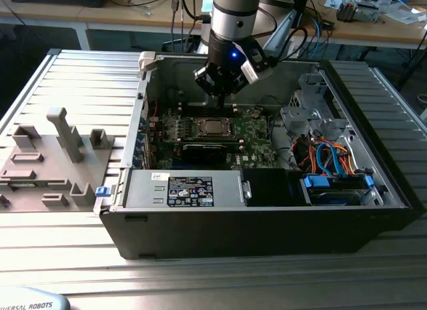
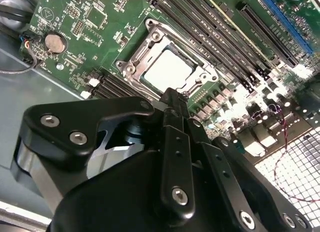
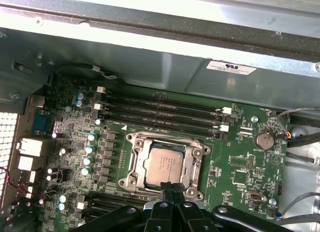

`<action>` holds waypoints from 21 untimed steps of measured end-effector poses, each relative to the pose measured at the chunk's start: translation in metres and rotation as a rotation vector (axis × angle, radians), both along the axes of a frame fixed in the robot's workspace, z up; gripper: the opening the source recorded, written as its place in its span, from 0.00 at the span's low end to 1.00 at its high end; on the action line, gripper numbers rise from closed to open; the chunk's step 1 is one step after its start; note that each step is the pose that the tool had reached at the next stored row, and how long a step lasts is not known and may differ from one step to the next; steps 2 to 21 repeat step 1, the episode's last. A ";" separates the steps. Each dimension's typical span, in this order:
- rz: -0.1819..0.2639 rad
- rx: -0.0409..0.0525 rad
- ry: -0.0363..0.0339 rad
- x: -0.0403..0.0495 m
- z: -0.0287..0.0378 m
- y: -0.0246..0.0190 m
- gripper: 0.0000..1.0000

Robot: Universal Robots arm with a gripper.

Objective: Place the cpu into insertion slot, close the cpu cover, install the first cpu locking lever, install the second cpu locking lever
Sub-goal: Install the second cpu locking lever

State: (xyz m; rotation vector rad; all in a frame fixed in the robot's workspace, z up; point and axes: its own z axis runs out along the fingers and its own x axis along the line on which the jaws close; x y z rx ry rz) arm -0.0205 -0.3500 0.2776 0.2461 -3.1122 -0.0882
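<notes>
You see a big black computer case [image 1: 267, 217] lying open on the ribbed grey tabletop [image 1: 87, 83], filling the middle of the exterior view. A grey stand with slots [image 1: 47, 163] sits at the left of that frame, beside the case.

Inside the case lies the green board [image 1: 257, 133]; it also shows in both wrist views [image 2: 75, 47] [image 3: 240, 162]. Long black memory slots [image 3: 160, 110] run across the board just above the socket in the first wrist view.

Your robot arm [image 1: 233, 17] comes down from the top middle of the exterior view. Its gripper [image 1: 223, 90] hangs just above the socket. In both wrist views the black fingers [image 2: 175, 112] [image 3: 172, 188] are pressed together, holding nothing, with their tip right by the edge of the socket frame.

The insertion slot [image 3: 165, 164] sits in the lower middle of the first wrist view. The cpu cover [image 3: 135, 164] [image 2: 200, 75] lies flat around it like a metal frame. The cpu [image 3: 164, 163] [image 2: 167, 70] [image 1: 215, 128] rests inside, its dull silver top showing through the window.
</notes>
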 end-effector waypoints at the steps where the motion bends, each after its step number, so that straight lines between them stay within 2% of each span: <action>1: 0.000 0.0000 -0.0001 0.0000 0.0000 -0.0002 0.11; 21: 0.000 0.0000 -0.0001 0.0000 0.0000 -0.0002 0.11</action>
